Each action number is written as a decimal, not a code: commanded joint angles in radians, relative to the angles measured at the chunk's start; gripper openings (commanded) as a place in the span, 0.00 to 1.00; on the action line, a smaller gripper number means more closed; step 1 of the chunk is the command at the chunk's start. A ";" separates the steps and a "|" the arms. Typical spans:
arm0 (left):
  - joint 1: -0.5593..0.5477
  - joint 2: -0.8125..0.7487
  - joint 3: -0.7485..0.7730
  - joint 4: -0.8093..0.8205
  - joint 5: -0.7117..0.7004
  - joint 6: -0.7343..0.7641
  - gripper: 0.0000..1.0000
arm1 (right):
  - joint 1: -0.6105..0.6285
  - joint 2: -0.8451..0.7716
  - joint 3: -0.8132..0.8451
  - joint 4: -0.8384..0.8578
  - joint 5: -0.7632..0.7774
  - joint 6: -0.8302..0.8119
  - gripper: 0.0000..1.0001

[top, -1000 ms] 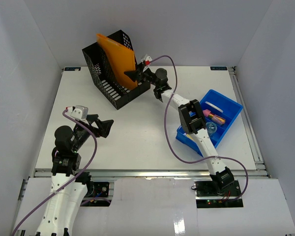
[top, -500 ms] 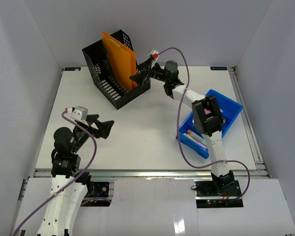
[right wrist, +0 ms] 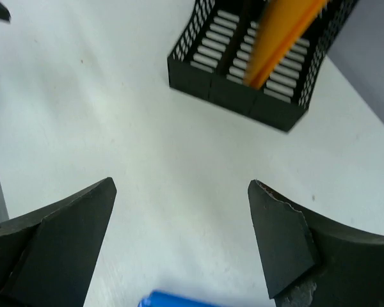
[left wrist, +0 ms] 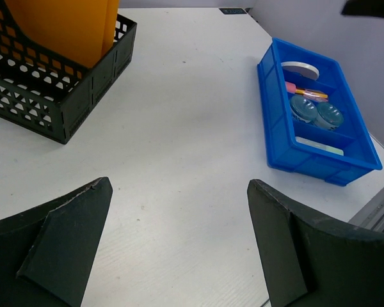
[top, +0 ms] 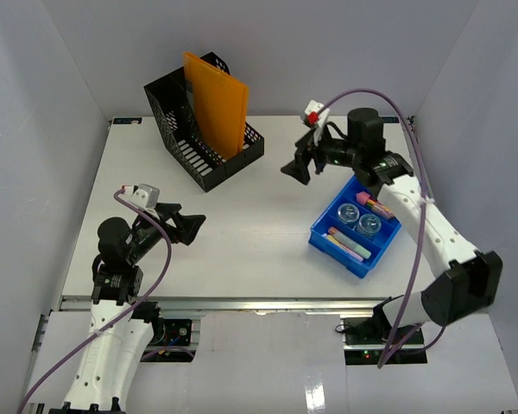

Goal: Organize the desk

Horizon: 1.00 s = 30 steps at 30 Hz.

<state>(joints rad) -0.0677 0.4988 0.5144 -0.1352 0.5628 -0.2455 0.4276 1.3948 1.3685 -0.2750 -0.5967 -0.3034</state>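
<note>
The white desk (top: 242, 216) carries a black mesh file rack (top: 198, 138) at the back left, and an orange folder (top: 216, 103) stands upright in it. A blue bin (top: 356, 226) on the right holds pens and small round items. My right gripper (top: 300, 164) hovers open and empty between the rack and the bin, apart from both. Over the desk's front left, my left gripper (top: 181, 226) stands open with nothing between its fingers. In the left wrist view the rack (left wrist: 57, 83), folder (left wrist: 64, 25) and bin (left wrist: 317, 121) lie ahead. The right wrist view shows the rack (right wrist: 256, 57) and folder (right wrist: 281, 38).
Pale grey walls enclose the desk on three sides. A metal rail (top: 259, 302) runs along the front edge, and another rail (top: 432, 198) runs down the right side. A purple cable (top: 414, 129) loops from the right arm above the bin.
My right gripper let go of the orange folder, opened, and drew back to the right from the rack. The folder now stands upright in the rack. The left arm barely moved.
</note>
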 commanded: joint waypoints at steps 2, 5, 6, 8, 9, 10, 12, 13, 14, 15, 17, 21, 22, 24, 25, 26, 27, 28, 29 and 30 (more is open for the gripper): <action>-0.001 -0.013 -0.003 0.007 0.071 -0.012 0.98 | -0.139 -0.255 -0.228 -0.299 0.020 -0.068 0.90; -0.001 -0.018 -0.003 0.008 0.086 -0.011 0.98 | -0.151 -0.405 -0.314 -0.303 0.178 -0.023 0.90; -0.002 -0.020 -0.004 0.009 0.087 -0.011 0.98 | -0.151 -0.438 -0.342 -0.305 0.213 -0.010 0.90; -0.004 -0.028 -0.005 0.009 0.087 -0.010 0.98 | -0.153 -0.518 -0.389 -0.305 0.277 0.020 0.90; -0.004 -0.030 -0.004 0.009 0.087 -0.009 0.98 | -0.154 -0.552 -0.409 -0.305 0.301 0.034 0.90; -0.005 -0.032 -0.004 0.009 0.087 -0.009 0.98 | -0.158 -0.580 -0.431 -0.303 0.319 0.044 0.90; -0.010 -0.036 -0.005 0.009 0.086 -0.008 0.98 | -0.172 -0.637 -0.479 -0.298 0.353 0.059 0.90; -0.012 -0.038 -0.005 0.009 0.085 -0.008 0.98 | -0.178 -0.652 -0.495 -0.296 0.372 0.074 0.90; -0.015 -0.039 -0.005 0.009 0.085 -0.008 0.98 | -0.182 -0.668 -0.513 -0.294 0.391 0.082 0.90; -0.017 -0.039 -0.005 0.008 0.085 -0.008 0.98 | -0.186 -0.684 -0.534 -0.292 0.411 0.086 0.90; -0.023 -0.042 -0.005 0.008 0.084 -0.006 0.98 | -0.195 -0.708 -0.564 -0.280 0.451 0.082 0.90; -0.029 -0.054 -0.005 0.007 0.082 -0.006 0.98 | -0.222 -0.740 -0.602 -0.254 0.451 0.080 0.90; -0.031 -0.059 -0.004 0.008 0.081 -0.006 0.98 | -0.228 -0.747 -0.608 -0.250 0.446 0.078 0.90; -0.032 -0.062 -0.005 0.006 0.078 -0.006 0.98 | -0.239 -0.751 -0.617 -0.240 0.446 0.078 0.90; -0.033 -0.063 -0.006 0.006 0.077 -0.007 0.98 | -0.243 -0.755 -0.629 -0.229 0.445 0.073 0.90; -0.033 -0.064 -0.007 0.006 0.076 -0.008 0.98 | -0.246 -0.759 -0.642 -0.219 0.443 0.069 0.90; -0.034 -0.066 -0.006 0.005 0.074 -0.008 0.98 | -0.251 -0.767 -0.653 -0.206 0.443 0.066 0.90; -0.035 -0.068 -0.005 0.005 0.072 -0.007 0.98 | -0.254 -0.773 -0.663 -0.196 0.444 0.064 0.90; -0.036 -0.068 -0.005 0.004 0.072 -0.006 0.98 | -0.255 -0.776 -0.668 -0.190 0.446 0.062 0.90; -0.037 -0.068 -0.006 0.003 0.072 -0.006 0.98 | -0.257 -0.779 -0.672 -0.186 0.447 0.061 0.90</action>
<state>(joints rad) -0.0969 0.4409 0.5144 -0.1345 0.6327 -0.2523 0.1817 0.6379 0.7197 -0.5361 -0.1619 -0.2391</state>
